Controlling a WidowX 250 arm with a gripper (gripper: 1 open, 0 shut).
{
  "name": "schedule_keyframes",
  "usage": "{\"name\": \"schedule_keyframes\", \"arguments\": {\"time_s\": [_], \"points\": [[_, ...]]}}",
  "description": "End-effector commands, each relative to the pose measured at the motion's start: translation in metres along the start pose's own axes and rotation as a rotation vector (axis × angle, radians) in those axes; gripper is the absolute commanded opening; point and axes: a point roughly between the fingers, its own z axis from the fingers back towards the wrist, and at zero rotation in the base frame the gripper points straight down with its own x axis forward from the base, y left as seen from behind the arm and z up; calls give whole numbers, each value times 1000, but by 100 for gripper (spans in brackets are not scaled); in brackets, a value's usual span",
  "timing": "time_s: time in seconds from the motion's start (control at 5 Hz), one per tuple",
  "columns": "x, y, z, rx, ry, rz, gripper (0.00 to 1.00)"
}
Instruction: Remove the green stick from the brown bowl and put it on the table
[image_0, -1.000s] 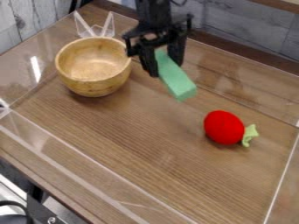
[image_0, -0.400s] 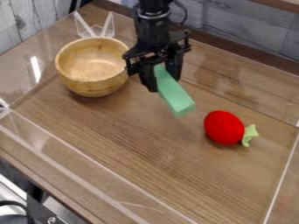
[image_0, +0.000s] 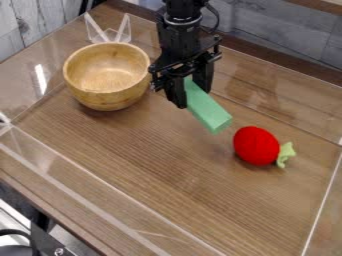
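My gripper points down over the table, just right of the brown bowl, and is shut on the upper end of the green stick. The stick slants down to the right, its free end close above the wood between the bowl and a red strawberry toy. Whether that end touches the tabletop I cannot tell. The bowl shows a bare pale inside with nothing in it.
A red strawberry toy with a green leaf lies right of the stick's low end. Low clear plastic walls edge the tabletop. A clear plastic piece stands behind the bowl.
The gripper has sunk a little toward the table with the stick and rolled slightly. The stick's free end now lies lower and nearer the strawberry.
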Motion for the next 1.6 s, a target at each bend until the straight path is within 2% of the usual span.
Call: {"name": "schedule_keyframes", "arguments": {"time_s": [0.0,0.2,0.6,0.8,1.0,1.2,1.4], "points": [[5,-17,18,-95,-43,-25,0],[7,-20,11,-105,-44,-30,0],[27,-21,12,-138,-86,249,0],[45,-23,14,-148,-75,241,0],[71,-33,19,-158,-76,275,0],[88,-34,16,-158,-92,278,0],[88,-27,5,-155,-104,290,0]]}}
